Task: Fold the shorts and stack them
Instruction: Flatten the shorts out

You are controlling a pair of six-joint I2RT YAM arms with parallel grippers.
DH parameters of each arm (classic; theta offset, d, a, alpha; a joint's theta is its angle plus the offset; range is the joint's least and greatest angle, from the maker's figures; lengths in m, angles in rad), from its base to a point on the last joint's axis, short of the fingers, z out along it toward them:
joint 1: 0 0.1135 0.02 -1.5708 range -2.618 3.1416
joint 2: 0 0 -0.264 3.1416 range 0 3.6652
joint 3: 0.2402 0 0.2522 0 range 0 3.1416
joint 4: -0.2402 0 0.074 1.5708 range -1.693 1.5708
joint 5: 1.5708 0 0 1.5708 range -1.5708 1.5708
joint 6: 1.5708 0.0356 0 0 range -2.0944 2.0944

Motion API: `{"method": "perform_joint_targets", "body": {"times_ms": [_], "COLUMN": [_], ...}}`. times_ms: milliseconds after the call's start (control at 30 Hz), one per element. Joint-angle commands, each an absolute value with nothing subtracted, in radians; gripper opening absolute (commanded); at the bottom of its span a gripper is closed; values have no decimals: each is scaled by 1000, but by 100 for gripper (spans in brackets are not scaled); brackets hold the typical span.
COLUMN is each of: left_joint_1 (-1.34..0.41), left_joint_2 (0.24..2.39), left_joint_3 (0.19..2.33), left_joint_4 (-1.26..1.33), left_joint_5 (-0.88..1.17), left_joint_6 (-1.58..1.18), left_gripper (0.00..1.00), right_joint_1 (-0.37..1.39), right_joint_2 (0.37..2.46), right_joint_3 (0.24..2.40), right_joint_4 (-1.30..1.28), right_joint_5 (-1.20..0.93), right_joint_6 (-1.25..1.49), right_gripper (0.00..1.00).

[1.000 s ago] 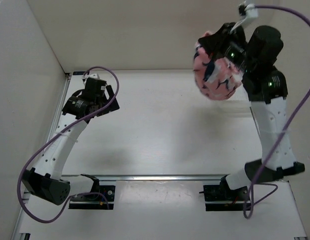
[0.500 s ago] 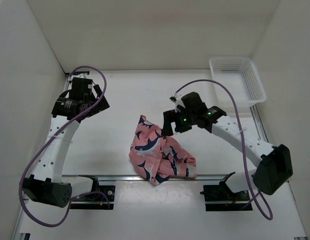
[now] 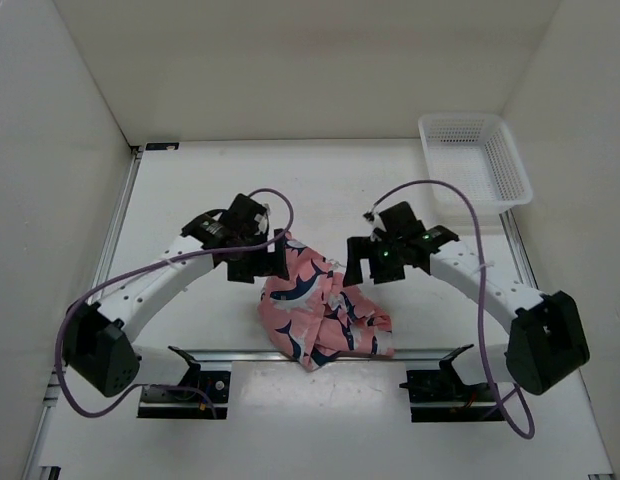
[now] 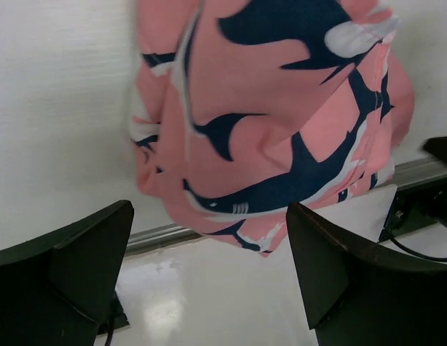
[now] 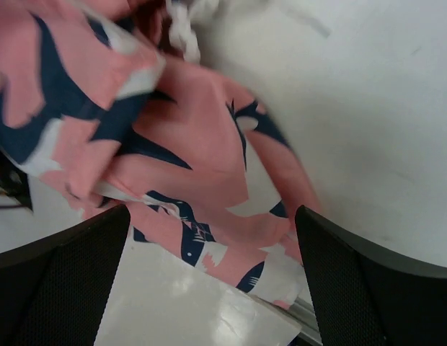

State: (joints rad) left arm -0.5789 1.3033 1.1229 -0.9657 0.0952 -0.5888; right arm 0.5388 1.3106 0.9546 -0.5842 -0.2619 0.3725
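The shorts [image 3: 320, 312], coral-pink with navy and white sharks, lie in a crumpled heap on the white table near its front rail. My left gripper [image 3: 269, 262] hovers at the heap's upper left edge, open, nothing between its fingers. My right gripper [image 3: 363, 270] hovers at the upper right edge, also open and empty. In the left wrist view the shorts [image 4: 267, 122] fill the upper middle, beyond the open gripper [image 4: 209, 270]. The right wrist view shows the bunched shorts [image 5: 173, 166] ahead of the wide-open gripper [image 5: 213, 277].
A white mesh basket [image 3: 475, 155] stands at the back right corner, with nothing in it. A metal rail [image 3: 290, 354] runs along the table's front edge just below the heap. White walls close in the left, back and right sides.
My right gripper came down from high at the back right, let the shorts go onto the table and opened. My left arm swung in from the back left to the heap's edge.
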Motion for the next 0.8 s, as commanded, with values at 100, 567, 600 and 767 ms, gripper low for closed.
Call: {"method": "perform_joint_targets", "body": {"times_ms": [100,567,600,767], "left_joint_1": [-652,-451,-433,-325], "left_joint_2": [1433,1753,1765,1686], "left_joint_3": [1212,2019,2099,2232], "left_joint_4": [-870,-1104,-1121,-1014], "left_joint_5": [150,98,115,219], "left_joint_6": [-646,-497,-497,-517], "left_gripper": [81,10,10,10], "right_joint_1": [655,454,434,429], "right_joint_2": [1405,1575,1575,1484], "right_joint_3": [908,1611,1667,1865], "right_joint_4": [-494,-627,-627,-627], "right_joint_5": [-293,-143,-127,-114], "right_joint_6": [443,371,371,319], "right_gripper": [91,0,0,0]}}
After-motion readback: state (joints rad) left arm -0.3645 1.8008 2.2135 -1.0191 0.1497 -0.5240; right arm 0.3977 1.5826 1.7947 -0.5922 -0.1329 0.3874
